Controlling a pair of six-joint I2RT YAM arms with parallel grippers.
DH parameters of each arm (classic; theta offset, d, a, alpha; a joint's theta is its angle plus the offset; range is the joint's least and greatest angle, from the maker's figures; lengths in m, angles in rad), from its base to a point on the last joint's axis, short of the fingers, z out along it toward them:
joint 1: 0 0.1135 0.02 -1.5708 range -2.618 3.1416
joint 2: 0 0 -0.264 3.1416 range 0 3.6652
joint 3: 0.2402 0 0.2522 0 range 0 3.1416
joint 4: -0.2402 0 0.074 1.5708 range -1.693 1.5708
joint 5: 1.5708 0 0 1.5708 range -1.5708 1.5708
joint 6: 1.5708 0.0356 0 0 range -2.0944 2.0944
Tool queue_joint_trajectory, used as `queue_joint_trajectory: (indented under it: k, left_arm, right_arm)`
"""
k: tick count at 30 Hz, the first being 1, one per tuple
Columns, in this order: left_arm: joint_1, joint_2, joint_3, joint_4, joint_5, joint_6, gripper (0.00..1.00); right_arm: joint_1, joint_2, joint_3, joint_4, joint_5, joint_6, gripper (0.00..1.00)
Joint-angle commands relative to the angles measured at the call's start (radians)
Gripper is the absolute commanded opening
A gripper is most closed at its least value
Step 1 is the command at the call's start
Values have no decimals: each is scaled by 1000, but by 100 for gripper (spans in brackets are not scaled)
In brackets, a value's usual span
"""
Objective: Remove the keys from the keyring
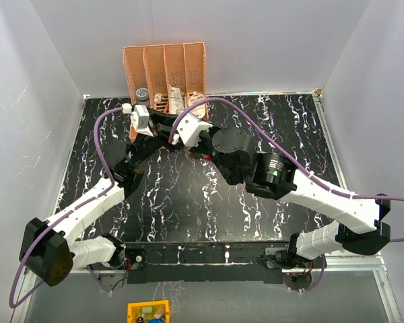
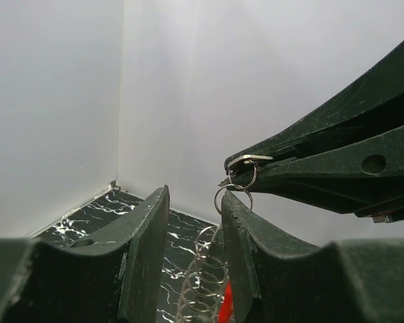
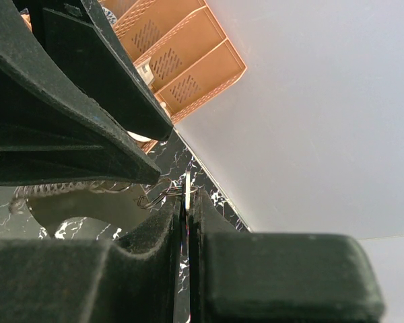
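Top view: the left gripper (image 1: 160, 134) and right gripper (image 1: 176, 139) meet tip to tip above the table (image 1: 188, 208); what hangs between them is too small to tell.

Left wrist: the left gripper is spread, so a pull would likely drag the whole bunch, since nothing anchors the keyring (image 2: 233, 198). It sits at a left fingertip, with the coil (image 2: 200, 289) loose in the gap.

Right wrist: the right gripper is pressed together on one of the keys (image 3: 186, 192). So thin a bite could slip.

Orange 4-slot organizer (image 1: 165, 70) at table (image 1: 188, 208) back edge.
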Motion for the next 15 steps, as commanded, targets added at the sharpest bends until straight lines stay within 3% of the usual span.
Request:
queue_joint_trajectory:
  k: [1, 15]
  left_arm:
    - [-2, 3, 20, 62, 27, -3, 35]
    - [-1, 33, 35, 89, 44, -30, 35]
  right_arm:
    - [1, -25, 22, 87, 12, -6, 0]
    - [1, -25, 17, 94, 5, -5, 0]
